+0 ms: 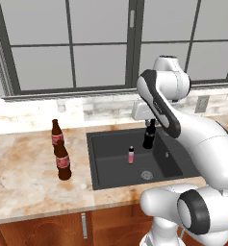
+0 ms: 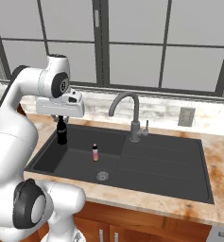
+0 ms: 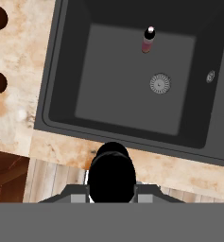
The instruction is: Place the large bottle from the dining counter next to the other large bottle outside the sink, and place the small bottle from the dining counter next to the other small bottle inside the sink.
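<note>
My gripper (image 1: 150, 126) (image 2: 61, 120) (image 3: 112, 191) is shut on the neck of the small black bottle (image 1: 148, 138) (image 2: 62, 133) (image 3: 112, 171) and holds it upright near the front edge of the dark sink (image 1: 94, 161) (image 2: 46, 157) (image 3: 61, 85). The pink small bottle (image 1: 131, 155) (image 2: 95, 152) (image 3: 148, 40) stands on the basin floor near the drain (image 3: 160, 83). Two large brown bottles (image 1: 57, 134) (image 1: 63, 162) stand side by side on the counter left of the sink; by look I cannot tell which is which. The dining counter is out of view.
A curved grey faucet (image 2: 130, 113) rises behind the sink's middle, with a drainboard (image 2: 165, 160) to its right. A wall outlet (image 2: 185, 116) and big windows lie behind. Marble counter (image 1: 24, 178) spreads left of the sink, with its front edge just below.
</note>
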